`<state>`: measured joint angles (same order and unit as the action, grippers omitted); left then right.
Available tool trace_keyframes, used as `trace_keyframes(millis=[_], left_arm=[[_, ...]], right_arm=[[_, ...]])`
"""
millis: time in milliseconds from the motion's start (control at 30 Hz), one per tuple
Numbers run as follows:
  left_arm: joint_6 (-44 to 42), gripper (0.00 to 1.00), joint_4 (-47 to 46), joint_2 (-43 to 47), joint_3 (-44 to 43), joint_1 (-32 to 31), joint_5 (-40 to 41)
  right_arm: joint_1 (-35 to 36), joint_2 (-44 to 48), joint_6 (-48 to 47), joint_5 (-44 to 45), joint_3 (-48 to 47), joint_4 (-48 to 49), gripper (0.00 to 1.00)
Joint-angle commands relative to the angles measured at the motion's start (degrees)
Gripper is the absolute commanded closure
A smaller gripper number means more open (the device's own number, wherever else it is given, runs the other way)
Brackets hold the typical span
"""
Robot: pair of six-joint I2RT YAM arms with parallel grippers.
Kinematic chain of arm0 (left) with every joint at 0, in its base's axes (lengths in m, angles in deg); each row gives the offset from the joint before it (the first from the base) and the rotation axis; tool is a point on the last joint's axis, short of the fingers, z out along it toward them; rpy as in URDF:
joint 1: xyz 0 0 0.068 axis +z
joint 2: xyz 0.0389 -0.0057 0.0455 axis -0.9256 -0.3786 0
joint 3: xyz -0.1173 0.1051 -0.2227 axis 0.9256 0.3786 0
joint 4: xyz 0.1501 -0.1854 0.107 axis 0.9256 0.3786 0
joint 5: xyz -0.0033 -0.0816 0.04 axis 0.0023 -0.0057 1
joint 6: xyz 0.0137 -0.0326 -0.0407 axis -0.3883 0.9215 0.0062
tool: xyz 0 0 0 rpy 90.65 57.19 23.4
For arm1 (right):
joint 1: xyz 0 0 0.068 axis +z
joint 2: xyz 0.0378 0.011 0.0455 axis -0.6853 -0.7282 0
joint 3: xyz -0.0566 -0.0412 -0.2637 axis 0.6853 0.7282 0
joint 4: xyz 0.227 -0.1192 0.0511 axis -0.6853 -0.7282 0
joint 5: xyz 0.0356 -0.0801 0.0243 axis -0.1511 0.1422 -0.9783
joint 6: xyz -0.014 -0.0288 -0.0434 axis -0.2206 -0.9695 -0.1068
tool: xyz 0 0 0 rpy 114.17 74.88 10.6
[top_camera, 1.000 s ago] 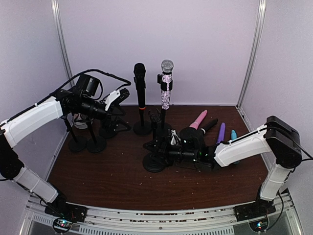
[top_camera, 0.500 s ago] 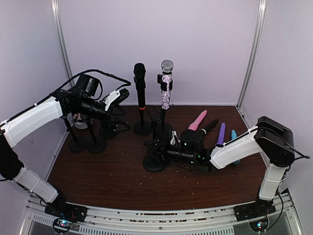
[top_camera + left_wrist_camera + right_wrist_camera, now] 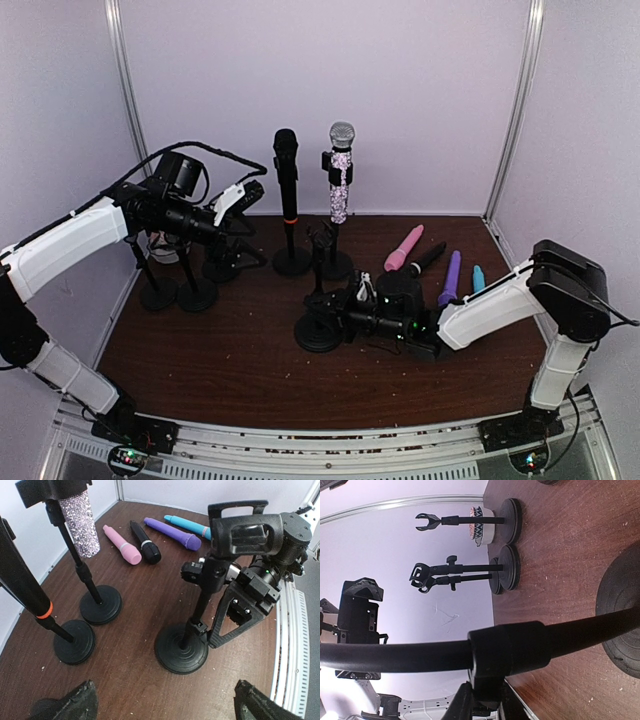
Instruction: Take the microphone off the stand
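The black microphone sits upright in its stand at the back of the desk, near your left gripper, whose fingers are spread wide. Close them round the body above the orange ring, then lift straight up — a sideways pull would likely tip the stand. Your right gripper is low against the empty stand — I cannot tell whether it is clamped.

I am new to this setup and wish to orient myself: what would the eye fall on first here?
First, two microphones upright in stands at the back: a black microphone with an orange ring and a rhinestone microphone. Then four loose microphones, pink, black, purple and teal, lying at the table's right. In the middle, the right gripper meets an empty stand.
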<state>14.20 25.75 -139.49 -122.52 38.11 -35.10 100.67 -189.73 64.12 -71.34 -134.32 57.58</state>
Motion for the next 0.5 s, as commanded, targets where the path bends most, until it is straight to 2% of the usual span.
trace_keyframes(millis=[0, 67, 167, 233, 333, 467], left_arm=[[-0.7, 0.03, -1.2, 1.5, 0.4, 0.4, -0.2], [-0.6, 0.03, -1.2, 1.5, 0.3, 0.5, -0.2], [-0.7, 0.03, -1.2, 1.5, 0.2, 0.4, -0.3], [-0.7, 0.03, -1.2, 1.3, 0.1, 0.5, -0.4], [-0.7, 0.03, -1.2, 1.3, 0.0, 0.5, -0.5], [-0.8, 0.03, -1.2, 1.5, 0.3, 0.6, -0.2]], right_arm=[[-0.7, 0.9, -0.6, 1.5, -0.4, -1.4, 0.83], [-0.7, 0.8, -0.7, 1.4, -0.7, -1.7, 0.82], [-0.9, 0.5, -0.8, 1.2, -1.2, -1.6, 0.67], [-0.9, 0.0, -0.9, 1.2, -1.9, -1.5, 0.63], [-0.9, -1.2, 0.0, 1.3, -2.4, 0.1, 0.65], [-0.8, -1.9, 1.0, 1.8, -2.0, 1.4, 0.74]])
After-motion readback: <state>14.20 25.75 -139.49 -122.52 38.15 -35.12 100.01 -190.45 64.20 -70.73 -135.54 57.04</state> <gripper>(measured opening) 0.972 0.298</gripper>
